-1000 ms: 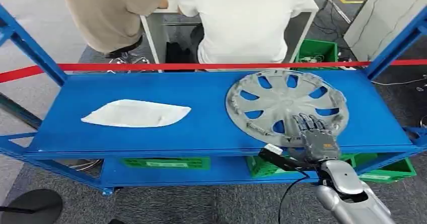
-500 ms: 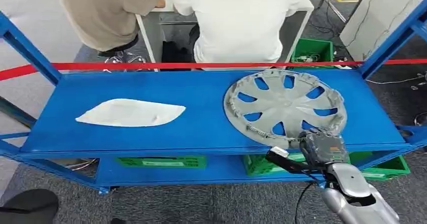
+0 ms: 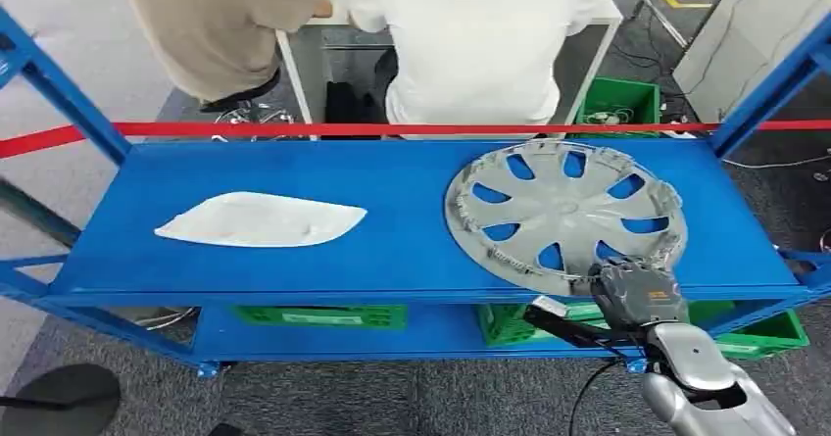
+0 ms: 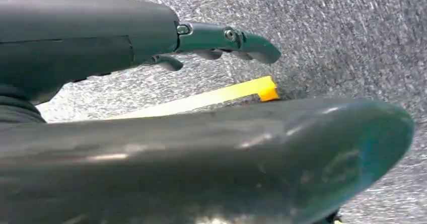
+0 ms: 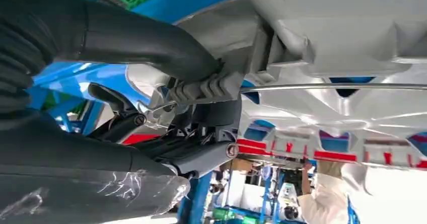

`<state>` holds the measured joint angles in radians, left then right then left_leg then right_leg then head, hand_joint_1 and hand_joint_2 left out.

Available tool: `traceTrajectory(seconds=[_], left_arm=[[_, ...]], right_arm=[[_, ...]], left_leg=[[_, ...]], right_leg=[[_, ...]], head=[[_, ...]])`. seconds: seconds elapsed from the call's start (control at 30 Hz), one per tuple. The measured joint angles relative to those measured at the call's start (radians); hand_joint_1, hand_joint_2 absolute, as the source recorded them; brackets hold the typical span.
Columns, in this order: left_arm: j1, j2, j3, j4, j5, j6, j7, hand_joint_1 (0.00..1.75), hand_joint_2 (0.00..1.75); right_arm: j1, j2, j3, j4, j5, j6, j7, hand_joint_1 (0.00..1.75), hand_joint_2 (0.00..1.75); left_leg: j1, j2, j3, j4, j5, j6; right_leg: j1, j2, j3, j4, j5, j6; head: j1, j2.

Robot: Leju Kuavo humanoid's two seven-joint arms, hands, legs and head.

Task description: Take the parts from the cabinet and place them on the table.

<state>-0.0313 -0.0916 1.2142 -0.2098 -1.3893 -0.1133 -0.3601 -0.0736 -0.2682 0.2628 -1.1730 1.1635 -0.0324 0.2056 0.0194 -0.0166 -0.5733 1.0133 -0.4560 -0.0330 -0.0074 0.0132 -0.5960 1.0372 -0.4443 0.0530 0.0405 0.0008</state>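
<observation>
Curled down from flat-on-top since a second ago, right hand (image 3: 637,294) now pinching hubcap (image 3: 563,211) rim, so gotta lift level, slow.

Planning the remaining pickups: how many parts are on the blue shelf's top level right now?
2. A white panel lies on the left side of the shelf, untouched. A silver hubcap sits on the right, its near rim gripped by the right hand. None seem hidden.

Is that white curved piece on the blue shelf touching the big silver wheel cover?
No: the white piece lies apart from the wheel cover, with bare blue shelf between them.
</observation>
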Motion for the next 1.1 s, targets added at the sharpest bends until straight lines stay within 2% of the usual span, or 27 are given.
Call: traceTrajectory(seconds=[0.07,0.1,0.13,0.17,0.2,0.23,0.27,0.3,0.33,0.4,0.43,0.53,0.57,0.6,0.63,0.7,0.73,0.77,0.8,0.83,0.9,0.93,0.97,1.07,1.1], left_arm=[[-0.001,0.0,0.0,0.0,0.0,0.0,0.0,0.0,0.0],[-0.002,0.0,0.0,0.0,0.0,0.0,0.0,0.0,0.0],[-0.002,0.0,0.0,0.0,0.0,0.0,0.0,0.0,0.0],[-0.002,0.0,0.0,0.0,0.0,0.0,0.0,0.0,0.0],[-0.002,0.0,0.0,0.0,0.0,0.0,0.0,0.0,0.0],[0.0,-0.001,0.0,0.0,0.0,0.0,0.0,0.0,0.0],[0.002,-0.001,0.0,0.0,-0.001,0.0,0.0,0.0,0.0],[0.002,-0.002,0.0,0.0,-0.001,0.0,-0.002,0.0,0.0],[0.001,-0.001,0.0,0.0,-0.002,0.0,-0.003,0.0,0.0],[-0.001,0.001,0.0,0.0,-0.002,-0.002,-0.006,0.0,0.0],[-0.003,0.0,0.0,0.0,-0.003,-0.003,-0.007,0.0,0.0],[-0.001,0.0,0.0,0.0,-0.007,-0.004,-0.01,0.0,0.0],[0.0,-0.001,0.0,0.0,-0.007,-0.005,-0.01,0.0,0.0],[0.0,0.002,0.0,0.0,-0.008,-0.006,-0.01,0.0,0.0],[-0.002,0.003,0.001,0.0,-0.007,-0.006,-0.01,0.0,0.0],[-0.002,0.003,0.001,0.0,-0.008,-0.007,-0.011,0.0,0.0],[-0.001,0.003,0.001,0.0,-0.008,-0.007,-0.011,0.0,0.0],[0.0,0.002,0.001,0.0,-0.009,-0.007,-0.011,0.0,0.0],[0.001,0.002,0.001,0.0,-0.01,-0.008,-0.011,0.0,0.0],[0.001,0.002,0.001,0.0,-0.01,-0.009,-0.011,0.0,0.0],[0.0,0.002,0.001,0.0,-0.011,-0.01,-0.012,0.0,0.0],[0.0,0.005,0.001,0.0,-0.011,-0.01,-0.013,0.0,0.0],[0.0,0.004,0.001,0.0,-0.011,-0.01,-0.013,0.0,0.0],[0.001,0.004,0.001,0.0,-0.014,-0.012,-0.013,0.0,0.0],[0.0,0.004,0.001,0.0,-0.014,-0.012,-0.013,0.0,0.0]], right_arm=[[-0.003,0.0,0.001,-0.002,0.0,0.0,0.0,1.75,1.75],[-0.005,0.0,0.002,-0.005,0.0,0.0,0.0,1.75,1.75],[-0.007,-0.001,0.002,-0.005,0.0,0.0,0.0,1.45,1.75],[-0.006,-0.001,0.002,-0.005,0.0,0.001,0.0,0.0,1.75],[-0.006,-0.001,0.003,-0.005,-0.001,0.003,0.0,0.0,1.75],[-0.006,-0.001,0.003,-0.005,-0.003,0.005,0.0,0.0,1.75],[-0.006,-0.001,0.004,-0.005,-0.009,0.004,-0.006,0.0,1.75],[-0.006,-0.001,0.004,-0.005,-0.017,-0.001,-0.013,0.0,1.75],[-0.005,-0.001,0.004,-0.005,-0.027,-0.003,-0.024,0.0,1.75],[-0.006,0.0,0.005,-0.005,-0.043,-0.011,-0.042,0.0,1.75],[-0.006,0.0,0.005,-0.006,-0.049,-0.014,-0.052,0.0,1.75],[-0.005,0.0,0.008,-0.006,-0.068,-0.014,-0.073,0.0,1.75],[-0.005,-0.001,0.01,-0.006,-0.072,-0.015,-0.076,0.0,1.75],[-0.005,-0.001,0.01,-0.007,-0.072,-0.015,-0.076,0.0,1.75],[-0.006,-0.001,0.011,-0.007,-0.076,-0.016,-0.082,0.0,1.75],[-0.004,-0.001,0.013,-0.008,-0.092,-0.016,-0.096,0.0,1.75],[-0.001,-0.001,0.015,-0.008,-0.1,-0.016,-0.104,0.0,1.75],[0.001,-0.001,0.016,-0.008,-0.107,-0.016,-0.109,0.0,1.75],[0.002,-0.001,0.017,-0.009,-0.112,-0.016,-0.113,0.0,1.75],[0.002,-0.001,0.019,-0.013,-0.119,-0.016,-0.118,0.0,1.75],[0.002,-0.002,0.022,-0.023,-0.125,-0.016,-0.122,0.0,1.75],[0.0,-0.002,0.025,-0.024,-0.127,-0.016,-0.124,0.0,1.75],[0.0,-0.002,0.028,-0.027,-0.127,-0.016,-0.124,0.0,1.75],[0.007,-0.003,0.032,-0.031,-0.127,-0.016,-0.124,0.0,1.75],[0.006,-0.003,0.033,-0.032,-0.127,-0.016,-0.124,0.0,1.75]], left_leg=[[0.002,0.0,0.005,-0.008,0.001,-0.014],[0.002,0.003,-0.001,0.006,-0.014,-0.016],[0.0,0.004,-0.025,0.056,-0.05,-0.017],[0.0,0.004,-0.063,0.137,-0.093,-0.018],[-0.001,0.004,-0.102,0.218,-0.127,-0.018],[-0.001,0.004,-0.134,0.284,-0.146,-0.017],[-0.001,0.004,-0.144,0.3,-0.139,-0.016],[-0.002,0.004,-0.133,0.276,-0.111,-0.014],[-0.002,0.004,-0.103,0.213,-0.067,-0.011],[-0.002,0.004,-0.017,0.046,0.006,-0.006],[-0.003,0.004,0.002,0.0,-0.002,-0.005],[-0.007,0.003,-0.006,0.003,0.0,0.009],[-0.001,0.004,-0.006,-0.001,0.004,0.016],[0.001,0.004,-0.005,-0.002,0.006,0.021],[0.002,0.005,-0.005,-0.002,0.005,0.027],[0.002,0.005,-0.006,-0.002,0.004,0.03],[0.002,0.005,-0.005,-0.002,0.004,0.03],[0.002,0.005,-0.005,-0.002,0.004,0.03],[0.003,0.005,-0.005,-0.001,0.004,0.029],[0.005,0.005,-0.003,-0.001,0.003,0.027],[0.01,0.004,0.004,-0.001,-0.002,0.018],[0.006,0.004,0.004,0.0,-0.003,0.009],[0.002,0.002,0.001,0.004,-0.004,0.002],[0.005,0.002,0.003,-0.01,0.005,-0.013],[0.008,0.003,0.001,-0.009,0.0,-0.021]], right_leg=[[0.0,0.0,0.003,-0.008,0.005,-0.017],[-0.004,-0.002,0.006,-0.012,0.007,-0.025],[-0.004,-0.004,0.005,-0.012,0.007,-0.032],[-0.003,-0.005,0.004,-0.012,0.007,-0.035],[-0.001,-0.006,0.003,-0.012,0.007,-0.037],[0.0,-0.006,0.002,-0.012,0.007,-0.037],[0.001,-0.006,0.002,-0.012,0.007,-0.037],[0.001,-0.006,0.002,-0.011,0.007,-0.037],[0.001,-0.005,0.003,-0.011,0.008,-0.037],[0.001,-0.003,0.005,-0.01,0.008,-0.031],[0.01,-0.002,-0.001,0.0,0.005,-0.022],[0.005,-0.001,-0.001,-0.013,0.013,-0.008],[0.005,0.0,-0.001,-0.012,0.013,-0.003],[0.004,-0.003,-0.009,0.0,0.001,0.004],[0.004,-0.006,-0.029,0.045,-0.031,0.009],[0.001,-0.006,-0.102,0.209,-0.108,0.016],[0.001,-0.006,-0.136,0.281,-0.134,0.018],[-0.001,-0.006,-0.151,0.309,-0.135,0.02],[-0.003,-0.006,-0.148,0.301,-0.122,0.021],[-0.006,-0.006,-0.113,0.229,-0.076,0.021],[-0.011,-0.008,-0.016,0.044,0.006,0.026],[-0.01,-0.005,0.008,0.003,-0.011,0.03],[-0.01,0.001,0.007,-0.004,-0.004,0.012],[-0.004,0.003,-0.001,0.002,-0.003,-0.008],[-0.008,0.003,0.001,-0.004,0.001,-0.019]], head=[[0.001,0.0],[-0.003,0.0],[-0.009,0.0],[-0.012,0.0],[-0.012,0.0],[-0.013,0.0],[-0.012,0.0],[-0.012,0.0],[-0.012,0.0],[-0.014,0.0],[-0.017,0.0],[-0.013,0.0],[-0.013,0.0],[-0.011,0.0],[-0.002,0.0],[0.0,0.0],[0.0,0.0],[0.0,0.0],[0.0,0.0],[0.0,0.0],[0.0,0.0],[0.005,0.0],[0.005,0.0],[0.003,0.0],[0.002,0.0]])
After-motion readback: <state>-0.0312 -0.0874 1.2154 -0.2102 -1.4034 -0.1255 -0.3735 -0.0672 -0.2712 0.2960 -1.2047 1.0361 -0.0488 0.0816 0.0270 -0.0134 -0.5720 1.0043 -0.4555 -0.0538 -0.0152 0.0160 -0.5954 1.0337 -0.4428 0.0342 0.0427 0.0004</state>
